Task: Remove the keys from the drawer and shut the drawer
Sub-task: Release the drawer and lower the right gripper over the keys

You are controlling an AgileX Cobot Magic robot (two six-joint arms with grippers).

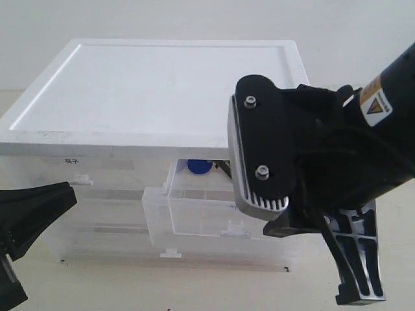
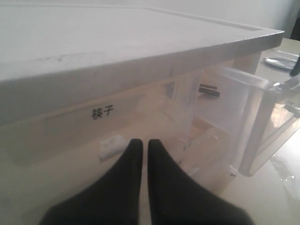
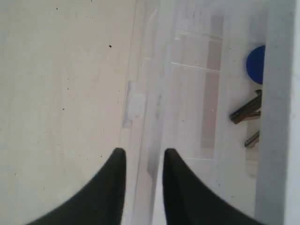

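Observation:
The clear half-width drawer (image 1: 194,210) stands pulled out of the white cabinet (image 1: 162,84), to the right of centre. The keys lie at the drawer's back: the round blue fob (image 1: 198,166) shows under the cabinet top. From the right wrist, the blue fob (image 3: 256,63) and silver key blades (image 3: 246,112) sit partly hidden by the cabinet edge. My right gripper (image 3: 144,157) is open above the drawer's front wall (image 3: 154,140), near its white tab (image 3: 133,105), holding nothing. My left gripper (image 2: 145,144) is shut and empty before the cabinet's left half.
The other half-width drawer, with a bold black label (image 2: 102,112) and a white tab (image 2: 111,145), is closed right ahead of the left gripper. Full-width drawers lie below (image 1: 170,253). The right arm's body (image 1: 337,162) blocks the cabinet's right side.

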